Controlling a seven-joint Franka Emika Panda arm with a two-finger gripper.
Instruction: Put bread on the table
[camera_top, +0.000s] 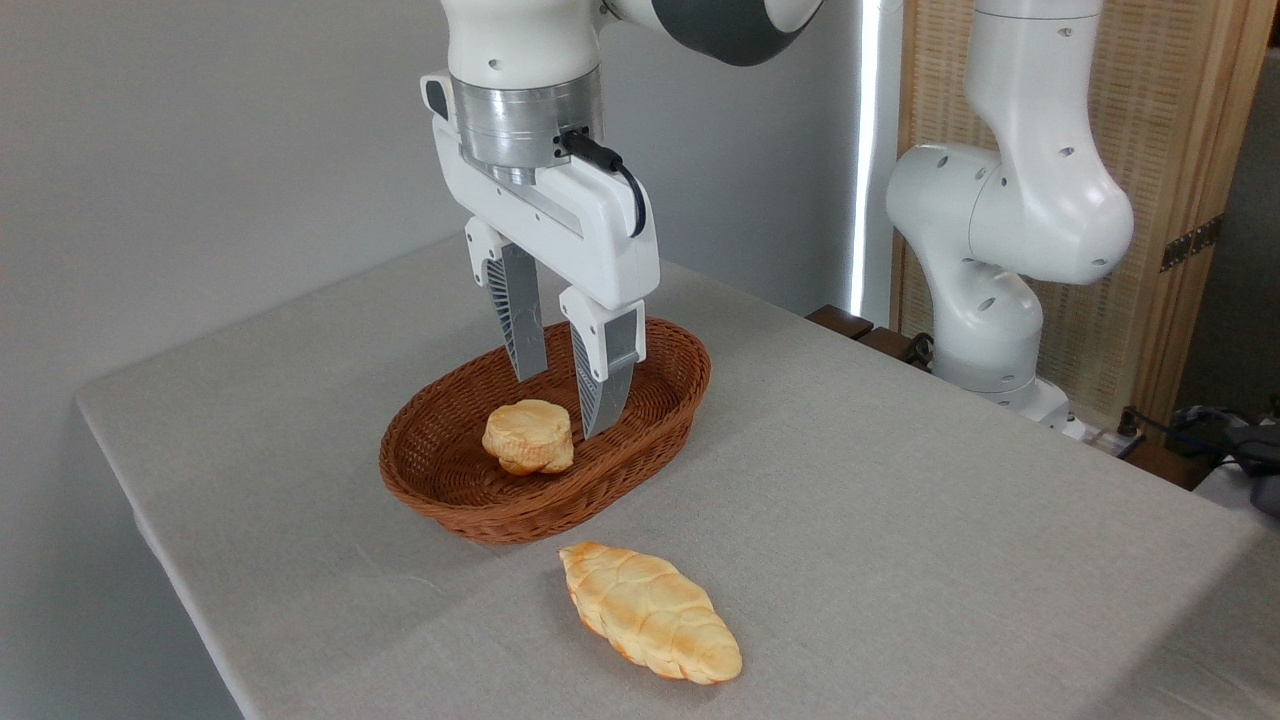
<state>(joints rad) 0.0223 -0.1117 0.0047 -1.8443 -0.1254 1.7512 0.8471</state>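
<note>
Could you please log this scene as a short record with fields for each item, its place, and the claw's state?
bun: in the basket, lying left of the claw tips, not gripped
basket: brown wicker oval on the table, holding only the bun
loaf: braided, on the cloth in front of the basket, apart from it
table: grey-beige cloth cover
claw: open, pointing down, tips inside the basket beside the bun
task status: bun not yet on the table

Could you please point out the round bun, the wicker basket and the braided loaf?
round bun (528, 434), camera view, centre of its pale top.
wicker basket (520, 515), camera view, near outer wall.
braided loaf (650, 610), camera view, middle of its crust.
</note>
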